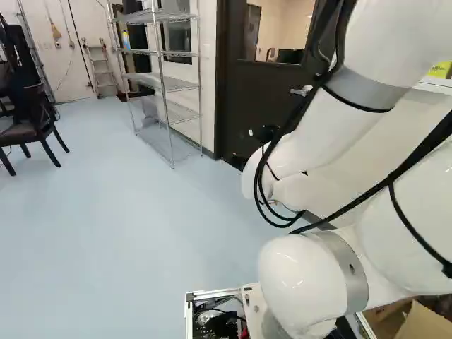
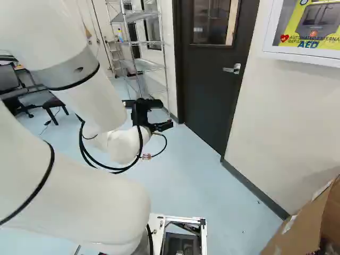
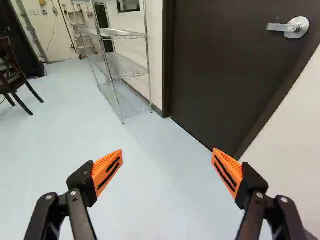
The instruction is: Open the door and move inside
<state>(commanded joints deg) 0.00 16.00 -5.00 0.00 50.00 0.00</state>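
Observation:
In the right base view my black gripper (image 2: 166, 115) is held out short of the dark door (image 2: 208, 85), lower than its silver lever handle (image 2: 232, 69). Seen from the wrist, the gripper (image 3: 168, 152) has its orange pads wide apart with only floor showing between them. The door (image 3: 225, 65) stands shut in its frame ahead of the fingers, and the lever handle (image 3: 292, 27) is beyond the finger nearer the white wall, well apart from it. In the left base view the arm covers part of the door (image 1: 258, 99); the handle (image 1: 301, 91) shows beside a cable.
A wire shelf (image 1: 166, 85) stands beside the door frame. White wall (image 2: 281, 117) with an AED cabinet (image 2: 305, 56) is on the door's handle side. An open cardboard box (image 2: 303, 228) sits close at the right base view's right. A chair (image 1: 32, 131) stands far left.

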